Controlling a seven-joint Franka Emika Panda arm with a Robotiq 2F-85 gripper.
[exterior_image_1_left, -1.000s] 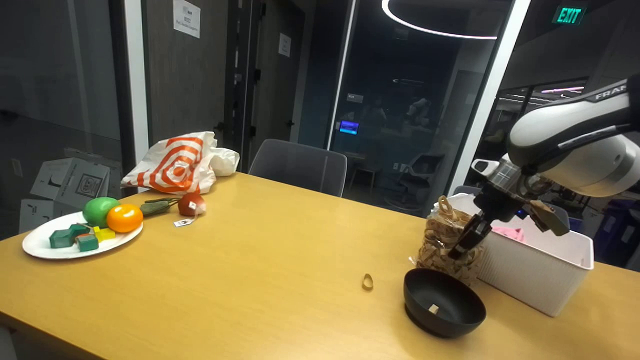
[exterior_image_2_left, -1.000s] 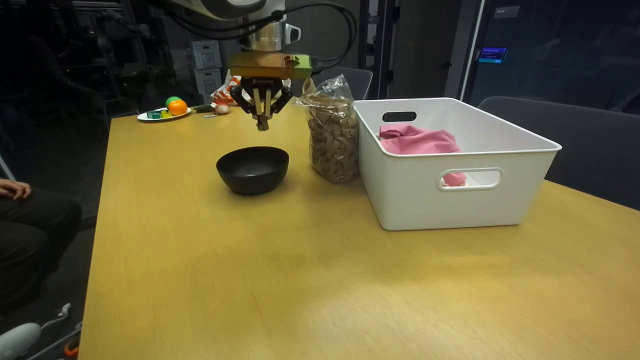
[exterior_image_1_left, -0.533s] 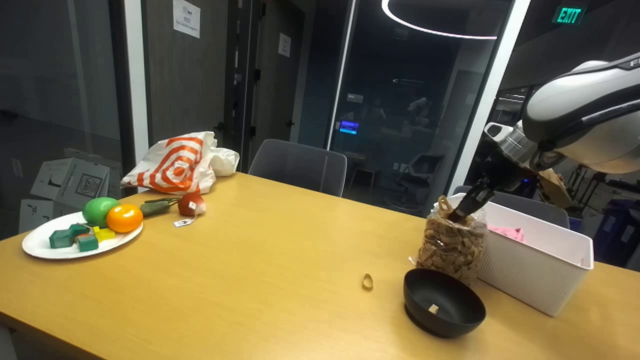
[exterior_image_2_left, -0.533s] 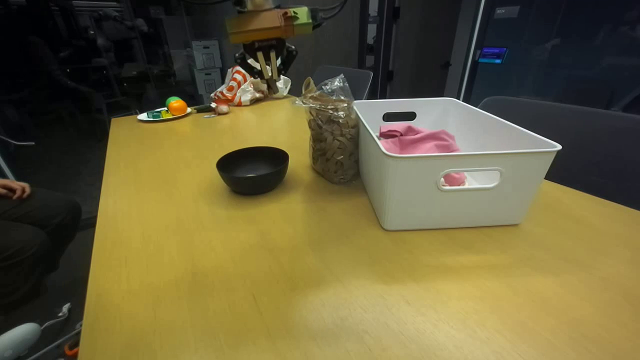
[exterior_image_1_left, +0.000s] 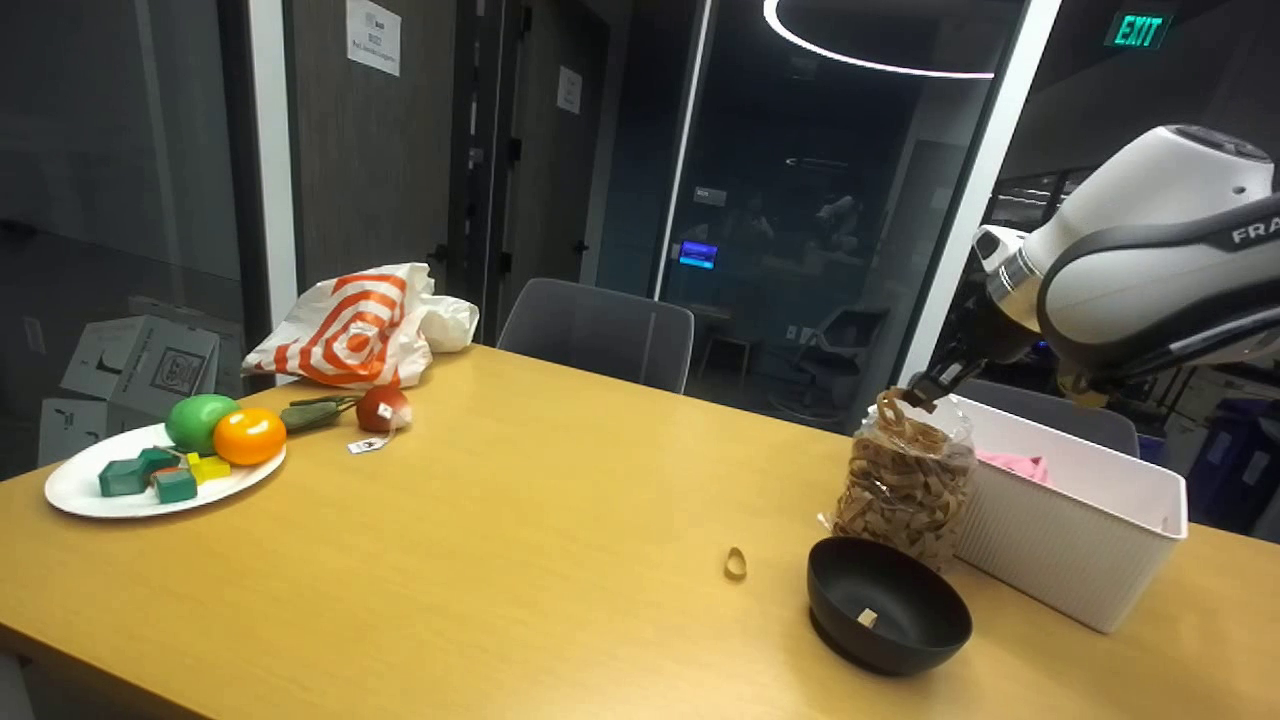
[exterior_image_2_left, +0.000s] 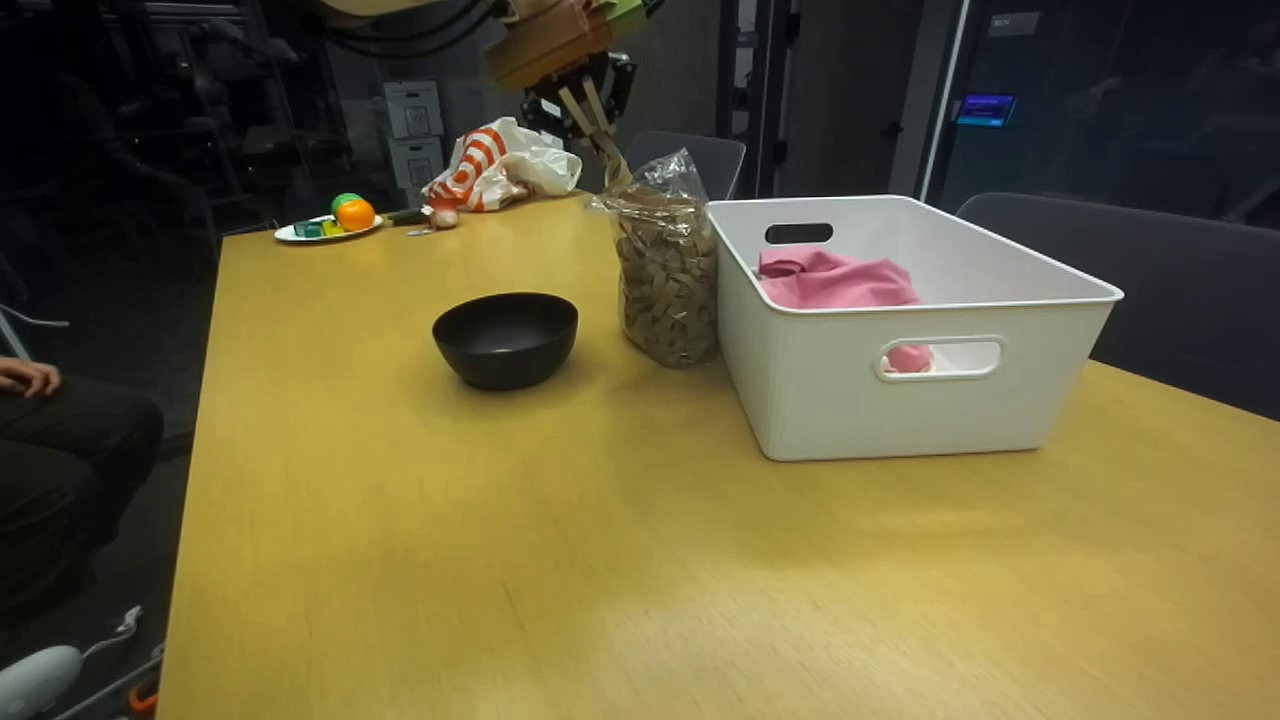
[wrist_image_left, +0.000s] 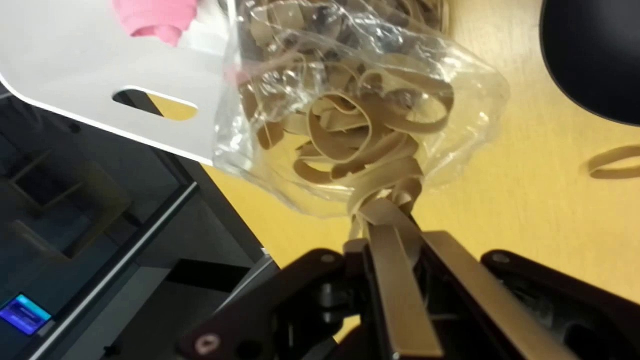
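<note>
Green EXIT sign (exterior_image_1_left: 1138, 31), "FRA" arm (exterior_image_1_left: 1150, 290), rubber bands (exterior_image_1_left: 900, 500)

Gripper (exterior_image_2_left: 606, 140) moving away from above black bowl (exterior_image_2_left: 505, 365), tilting, arriving at rubber bands (exterior_image_2_left: 617, 174) protruding from mouth of clear plastic bag (exterior_image_2_left: 680, 182). Arm (exterior_image_1_left: 1135, 205) re-angling.

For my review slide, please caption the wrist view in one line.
Shut gripper at tan bands poking from a clear bag, with a white bin and black bowl on either side.
</note>
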